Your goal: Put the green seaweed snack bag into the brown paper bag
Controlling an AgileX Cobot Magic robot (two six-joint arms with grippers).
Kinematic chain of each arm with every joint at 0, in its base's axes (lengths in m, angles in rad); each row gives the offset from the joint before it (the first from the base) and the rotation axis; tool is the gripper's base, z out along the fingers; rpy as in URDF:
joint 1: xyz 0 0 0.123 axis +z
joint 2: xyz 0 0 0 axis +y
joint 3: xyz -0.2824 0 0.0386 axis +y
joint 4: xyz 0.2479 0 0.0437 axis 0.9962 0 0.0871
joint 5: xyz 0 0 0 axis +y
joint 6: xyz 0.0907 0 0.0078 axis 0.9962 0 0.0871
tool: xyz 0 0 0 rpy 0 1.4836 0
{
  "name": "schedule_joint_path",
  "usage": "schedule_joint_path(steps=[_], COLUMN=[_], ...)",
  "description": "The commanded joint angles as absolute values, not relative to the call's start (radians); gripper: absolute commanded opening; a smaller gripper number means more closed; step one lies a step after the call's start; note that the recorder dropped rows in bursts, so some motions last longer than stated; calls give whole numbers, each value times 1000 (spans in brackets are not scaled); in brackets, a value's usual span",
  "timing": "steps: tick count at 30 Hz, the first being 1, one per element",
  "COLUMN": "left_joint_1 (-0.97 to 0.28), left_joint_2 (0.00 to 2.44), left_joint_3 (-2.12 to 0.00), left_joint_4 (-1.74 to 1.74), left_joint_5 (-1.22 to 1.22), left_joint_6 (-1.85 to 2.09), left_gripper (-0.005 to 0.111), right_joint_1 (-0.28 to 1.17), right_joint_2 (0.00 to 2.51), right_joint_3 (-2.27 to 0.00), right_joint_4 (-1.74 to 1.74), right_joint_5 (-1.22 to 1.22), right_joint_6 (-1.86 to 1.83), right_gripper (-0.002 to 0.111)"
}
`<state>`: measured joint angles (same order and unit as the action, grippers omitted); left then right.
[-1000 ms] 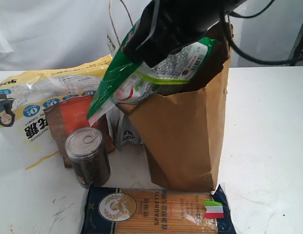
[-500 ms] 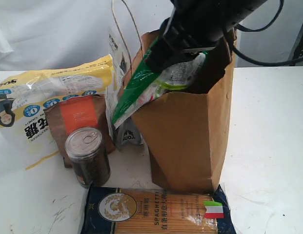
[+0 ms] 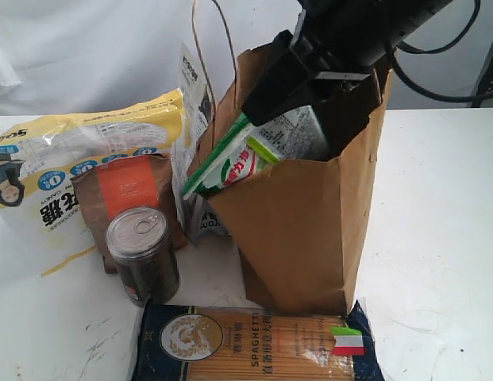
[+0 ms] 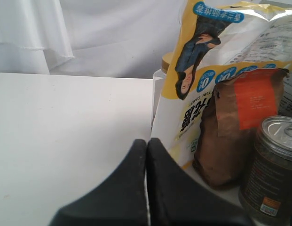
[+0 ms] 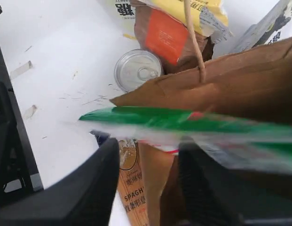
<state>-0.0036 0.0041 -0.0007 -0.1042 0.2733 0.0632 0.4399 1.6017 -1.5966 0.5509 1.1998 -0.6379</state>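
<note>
The green seaweed snack bag [image 3: 234, 165] leans tilted in the mouth of the brown paper bag [image 3: 302, 230], its lower end sticking out over the rim on the left side. In the right wrist view the green seaweed snack bag [image 5: 183, 121] shows as a blurred green band across the paper bag's rim [image 5: 240, 84], just beyond the fingertips. My right gripper [image 3: 279, 94] hangs over the bag's mouth; its fingers stand wide apart [image 5: 148, 150] and grip nothing. My left gripper [image 4: 146, 142] is shut and empty, low over the table beside the groceries.
Left of the paper bag stand a yellow-and-white snack bag [image 3: 71, 159], a small brown pouch with an orange label [image 3: 123, 194] and a can [image 3: 143, 254]. A dark blue spaghetti packet [image 3: 254, 345] lies in front. A grey pouch [image 3: 205, 222] leans behind.
The right gripper has moved right and down over the paper bag. The green snack bag has slid further into the bag's mouth, its left end still sticking out a little over the rim, and the jaws now stand apart.
</note>
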Motion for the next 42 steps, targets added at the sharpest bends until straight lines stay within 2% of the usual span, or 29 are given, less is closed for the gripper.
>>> schedule_joint_path(steps=[1,5,7,9,14,18,25,29,35,42], left_joint_1=[-3,-3,-3,-3,-3,-3,-3,-3,-3,-3], left_joint_2=[0,0,0,0,0,0,0,0,0,0], left_joint_3=[0,0,0,0,0,0,0,0,0,0], left_joint_4=[-116,-116,-116,-116,-116,-116,-116,-116,-116,-116], left_joint_5=[263,263,263,263,263,263,263,263,263,263], left_joint_6=[60,60,60,60,60,60,60,60,60,60], left_gripper=[0,0,0,0,0,0,0,0,0,0], right_joint_1=[436,436,436,436,436,436,436,436,436,396], right_joint_2=[1592,1567,1542,1506,1379,1260,965,846,734,654], right_joint_3=[-1604,-1604,-1604,-1604,-1590,-1452,-1000,-823,-731,-716], right_joint_4=[566,530,487,450,431,433,455,543,538,281], right_joint_5=[1208,1198,1185,1172,1163,1094,633,546,571,520], right_joint_6=[-651,-632,-621,-604,-564,-518,-456,-404,-408,-357], right_gripper=[47,48,45,37,1,0,0,0,0,0])
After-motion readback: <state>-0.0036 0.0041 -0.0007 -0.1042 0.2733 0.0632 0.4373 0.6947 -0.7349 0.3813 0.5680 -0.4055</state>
